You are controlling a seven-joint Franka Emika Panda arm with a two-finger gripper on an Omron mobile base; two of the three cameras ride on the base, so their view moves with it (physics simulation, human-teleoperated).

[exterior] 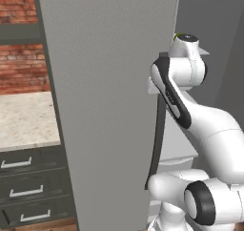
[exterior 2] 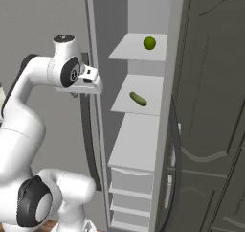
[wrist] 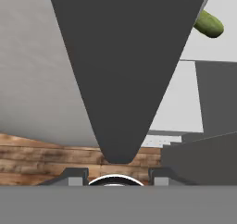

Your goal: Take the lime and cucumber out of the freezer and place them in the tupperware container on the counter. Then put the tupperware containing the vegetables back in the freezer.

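Right up close in our hand view, the long dark handle (wrist: 122,75) of the freezer door (wrist: 37,70) fills the middle, wide at the top and narrow at the bottom. Our two fingers (wrist: 115,177) sit on either side of its low tip, with the handle ahead of them. They are not closed on it.

Past the handle, up in the corner of the hand view, we see one end of the cucumber (wrist: 209,24). From the right base view, the freezer (exterior 2: 139,145) stands open and we can see its pale shelves. The cucumber (exterior 2: 138,98) lies on the second shelf, tilted a bit. The lime (exterior 2: 150,43) sits on the shelf above it, small and round. The two are well apart, each on its own shelf.

Our hand is up beside the edge of the open door, near the height of the cucumber shelf.

Off to the left in the left base view, the big grey door (exterior: 105,106) stands in front of us. Beyond it is the counter (exterior: 26,120), speckled and beige, with dark drawers (exterior: 28,187) under it and a red brick wall (exterior: 21,68) behind.
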